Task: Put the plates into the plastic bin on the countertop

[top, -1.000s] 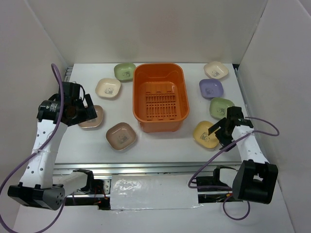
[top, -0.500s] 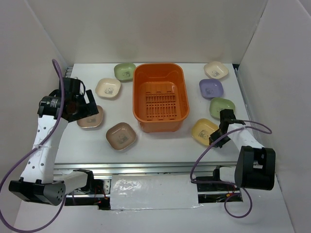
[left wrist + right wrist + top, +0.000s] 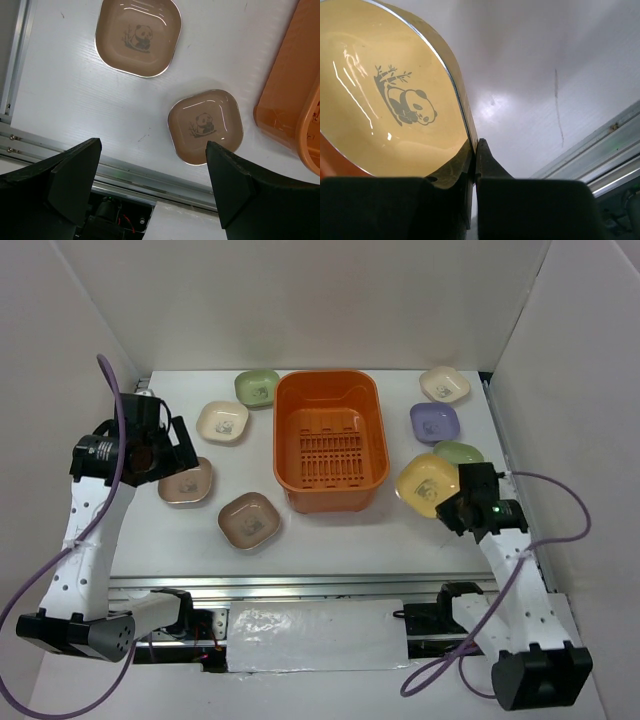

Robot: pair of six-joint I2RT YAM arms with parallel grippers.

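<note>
The orange plastic bin (image 3: pixel 283 445) stands mid-countertop (image 3: pixel 330 535). My right gripper (image 3: pixel 455 502) is shut on the rim of a yellow plate (image 3: pixel 426 482), which hangs tilted above the surface just right of the bin. In the right wrist view the fingers pinch the yellow plate (image 3: pixel 385 100) at its edge, at the gripper (image 3: pixel 476 150). My left gripper (image 3: pixel 172 452) hovers open over a brown plate (image 3: pixel 187 483). The left wrist view shows the left gripper (image 3: pixel 152 170) empty above two brown plates (image 3: pixel 139 37) (image 3: pixel 205 126).
Several more plates lie around the bin: green (image 3: pixel 257 387) and cream (image 3: pixel 222 422) to its left, brown (image 3: pixel 248 520) at the front, cream (image 3: pixel 444 384), purple (image 3: pixel 434 422) and green (image 3: pixel 460 451) to its right. A metal rail (image 3: pixel 300 585) runs along the front edge.
My right gripper closed on the yellow plate's rim and raised it off the countertop, tipping it. The left arm drifted slightly back and left, still open.
</note>
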